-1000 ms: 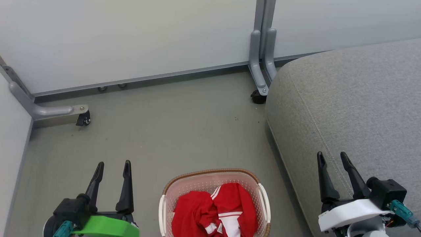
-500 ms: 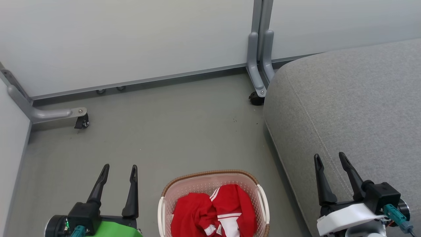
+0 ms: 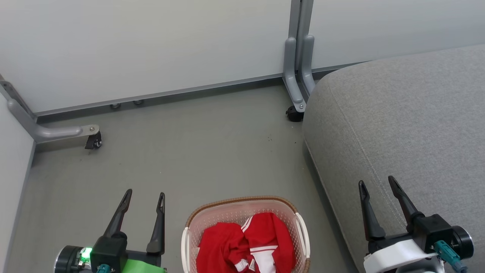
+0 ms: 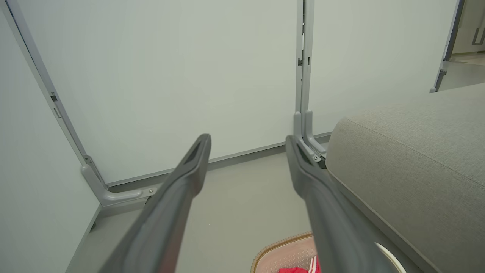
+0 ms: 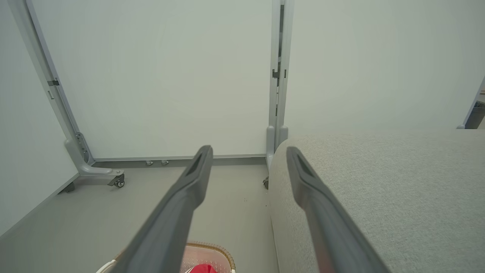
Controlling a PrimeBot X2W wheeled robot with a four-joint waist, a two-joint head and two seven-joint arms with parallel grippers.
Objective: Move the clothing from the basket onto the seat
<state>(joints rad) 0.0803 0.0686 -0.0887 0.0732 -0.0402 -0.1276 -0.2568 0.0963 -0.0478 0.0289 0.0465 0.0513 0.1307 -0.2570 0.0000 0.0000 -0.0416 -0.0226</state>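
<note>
left gripper (image 3: pixel 146 192): long dark fingers spread apart, nothing between them, hanging over the grey-green floor (image 3: pixel 197 151). right gripper (image 3: pixel 376 180): likewise spread and empty, its fingertips over the near edge of the large grey woven-fabric sofa seat (image 3: pixel 409 125). The small oval cream-white perforated plastic basket (image 3: pixel 242 199) with a brown woven-look rim sits on the floor between the two grippers, nearer the left one and touching neither. The bright red soft clothing (image 3: pixel 246 242) with white stripe trim lies bunched inside the basket, untouched. Ahead of both grippers are pale partition panels (image 3: pixel 151 45) on grey metal feet with castors (image 3: pixel 94 141).
</note>
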